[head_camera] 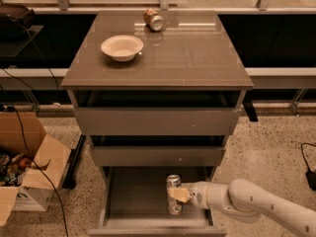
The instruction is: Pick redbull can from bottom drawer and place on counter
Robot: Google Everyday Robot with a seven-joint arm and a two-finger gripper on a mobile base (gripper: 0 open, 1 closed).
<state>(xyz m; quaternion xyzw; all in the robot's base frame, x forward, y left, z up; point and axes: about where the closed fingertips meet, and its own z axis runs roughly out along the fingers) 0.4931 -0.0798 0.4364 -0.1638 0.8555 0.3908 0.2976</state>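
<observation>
Silver-topped and upright, the redbull can [173,182] is held in the air above the open bottom drawer [137,197], right of its middle, with the gripper [176,194] reaching in from the right and clamped around the can's midsection. Up on the counter [192,56] sit a white bowl [122,47] and an orange-tan can [153,19] lying on its side, while the two upper drawers [157,121], partly pulled out, overhang the bottom one.
</observation>
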